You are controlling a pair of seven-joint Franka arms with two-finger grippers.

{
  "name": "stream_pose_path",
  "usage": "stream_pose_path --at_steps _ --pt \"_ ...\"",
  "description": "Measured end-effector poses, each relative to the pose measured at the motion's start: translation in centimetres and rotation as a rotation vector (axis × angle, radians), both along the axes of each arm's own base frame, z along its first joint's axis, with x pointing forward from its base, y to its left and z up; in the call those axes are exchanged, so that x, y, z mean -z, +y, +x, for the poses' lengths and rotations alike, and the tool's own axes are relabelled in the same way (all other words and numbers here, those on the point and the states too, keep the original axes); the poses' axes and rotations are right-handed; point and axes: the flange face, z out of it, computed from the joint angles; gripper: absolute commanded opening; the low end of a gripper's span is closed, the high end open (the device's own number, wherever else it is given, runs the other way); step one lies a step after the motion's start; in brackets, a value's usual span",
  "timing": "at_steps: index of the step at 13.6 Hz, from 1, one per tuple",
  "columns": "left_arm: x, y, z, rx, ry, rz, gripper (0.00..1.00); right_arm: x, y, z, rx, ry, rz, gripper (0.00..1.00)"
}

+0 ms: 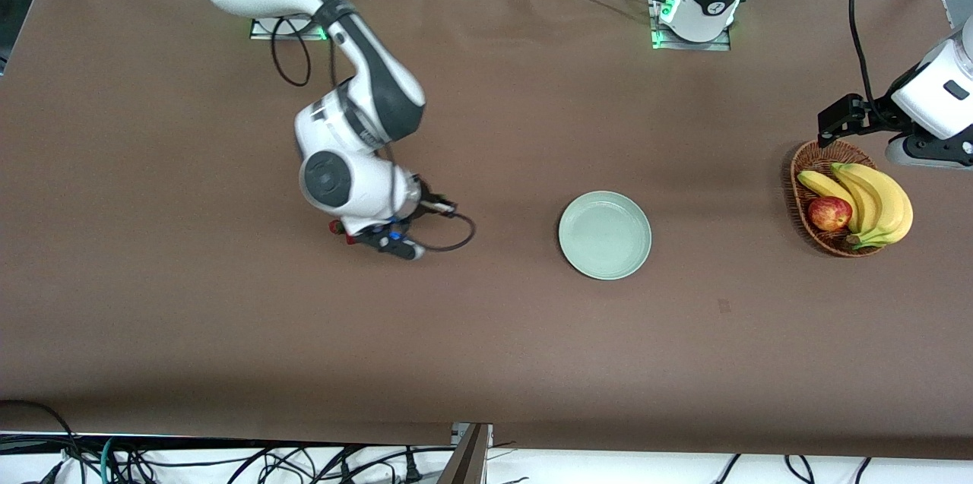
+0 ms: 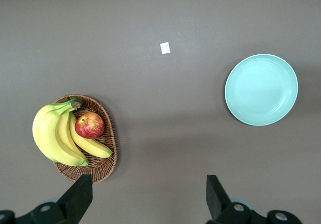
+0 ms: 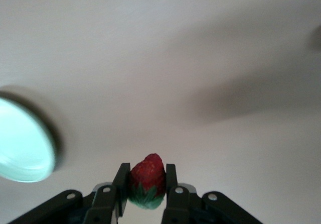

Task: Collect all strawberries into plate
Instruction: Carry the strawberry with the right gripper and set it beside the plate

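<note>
My right gripper is shut on a small red strawberry with a green cap, held between both fingers. In the front view the right hand is well above the table, toward the right arm's end from the mint-green plate. Two red strawberry bits peek out beside the hand; I cannot tell which one is held. The plate is empty and also shows in the right wrist view and the left wrist view. My left gripper is open and empty, high above the table near the basket.
A brown wicker basket with bananas and a red apple stands toward the left arm's end of the table. A small white scrap lies on the brown table cover between the basket and the plate.
</note>
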Motion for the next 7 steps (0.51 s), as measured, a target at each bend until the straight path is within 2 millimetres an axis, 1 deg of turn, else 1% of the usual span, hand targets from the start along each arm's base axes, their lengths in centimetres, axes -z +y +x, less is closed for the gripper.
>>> stream_pose_path --at_steps 1,4,5,6,7 --pt "0.0 0.0 0.0 0.000 0.000 0.000 1.00 0.2 1.7 -0.8 0.026 -0.008 0.006 0.15" --pt "0.0 0.0 0.0 0.000 0.000 0.000 1.00 1.6 6.1 -3.0 0.088 -0.034 0.025 0.15" --pt "0.0 0.0 0.0 0.000 0.000 0.000 1.00 2.0 7.3 -3.7 0.097 -0.047 0.033 0.15" --pt "0.0 0.0 0.0 0.000 0.000 0.000 1.00 2.4 7.9 -4.1 0.100 -0.052 0.037 0.15" --pt "0.0 0.0 0.0 0.000 0.000 0.000 1.00 2.6 8.0 -4.1 0.102 -0.052 0.037 0.17"
